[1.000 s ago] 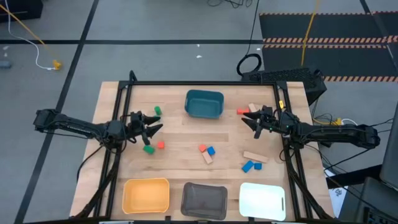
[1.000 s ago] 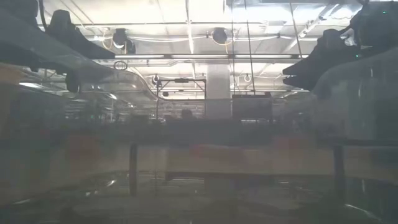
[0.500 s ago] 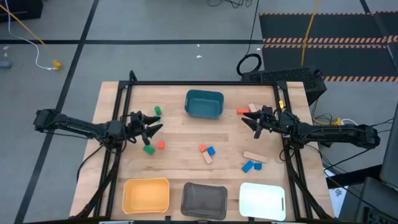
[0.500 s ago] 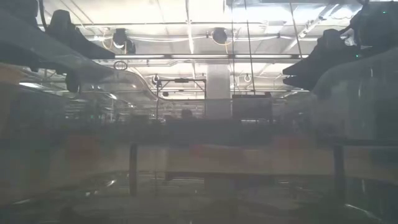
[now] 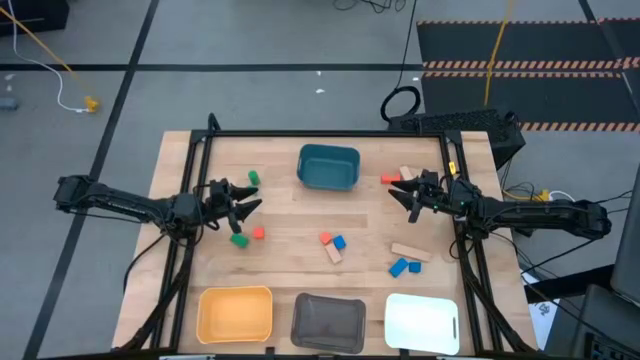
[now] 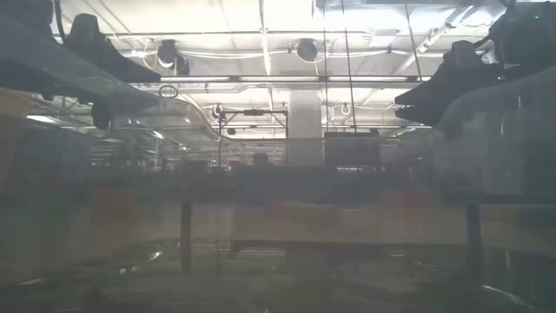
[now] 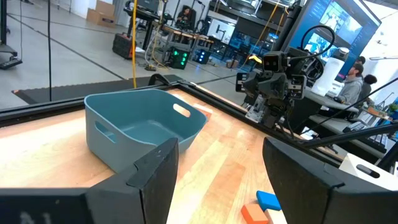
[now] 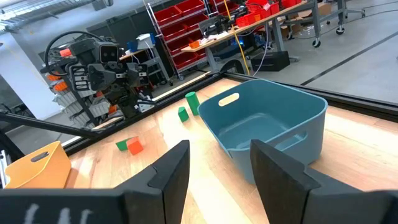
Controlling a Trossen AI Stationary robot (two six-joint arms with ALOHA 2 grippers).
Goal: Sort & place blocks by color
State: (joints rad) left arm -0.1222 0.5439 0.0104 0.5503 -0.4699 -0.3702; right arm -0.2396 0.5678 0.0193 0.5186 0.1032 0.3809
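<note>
Small blocks lie scattered on the wooden table: three green ones (image 5: 253,178) (image 5: 238,239) and a red one (image 5: 258,233) at the left, a red (image 5: 326,238), a blue (image 5: 339,242) and a tan one (image 5: 333,254) in the middle, and red (image 5: 390,179), tan (image 5: 410,252) and blue blocks (image 5: 400,267) at the right. My left gripper (image 5: 245,205) hovers open over the left side, between the green blocks, pointing toward the middle. My right gripper (image 5: 400,193) hovers open over the right side, beside the red block. Neither has anything between its fingers (image 7: 155,180) (image 8: 280,174).
A teal tray (image 5: 328,167) stands at the far middle between the two grippers. Along the near edge stand a yellow tray (image 5: 235,313), a grey tray (image 5: 328,322) and a white tray (image 5: 421,322). A black frame (image 5: 320,134) rims the table.
</note>
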